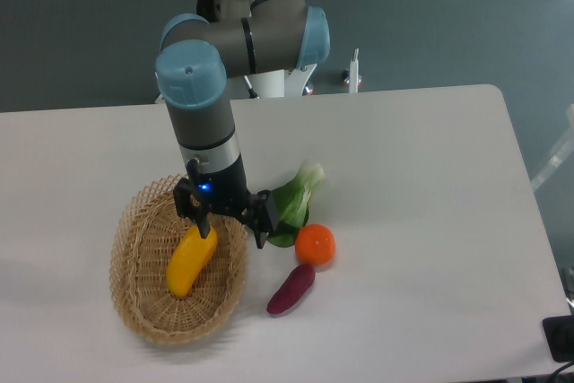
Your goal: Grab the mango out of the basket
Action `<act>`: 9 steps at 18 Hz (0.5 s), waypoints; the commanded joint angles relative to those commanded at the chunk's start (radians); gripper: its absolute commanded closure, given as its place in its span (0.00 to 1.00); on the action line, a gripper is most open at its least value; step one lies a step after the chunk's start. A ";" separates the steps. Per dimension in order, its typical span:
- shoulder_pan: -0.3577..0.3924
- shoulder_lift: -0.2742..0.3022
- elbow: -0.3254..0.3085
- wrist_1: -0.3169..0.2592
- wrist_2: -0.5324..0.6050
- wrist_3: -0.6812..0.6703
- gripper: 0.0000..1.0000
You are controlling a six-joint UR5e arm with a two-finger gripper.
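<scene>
One white bench (421,186) carries a wicker basket (134,307) — the yellow mango (190,262) lies inside it. Spread wide, the claw (231,230) straddles the basket's right rim, one finger (204,224) well above the mango's upper end. No readable writing.

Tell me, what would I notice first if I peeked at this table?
You would spot the big grey and blue robot arm reaching down, its hand open over the far end of the yellow mango. The mango lies inside the basket on the left side of the white table. Just right of the basket sit a leafy green vegetable, an orange fruit and a purple vegetable.
</scene>
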 joint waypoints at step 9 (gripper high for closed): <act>-0.002 0.003 -0.012 0.002 0.002 -0.043 0.00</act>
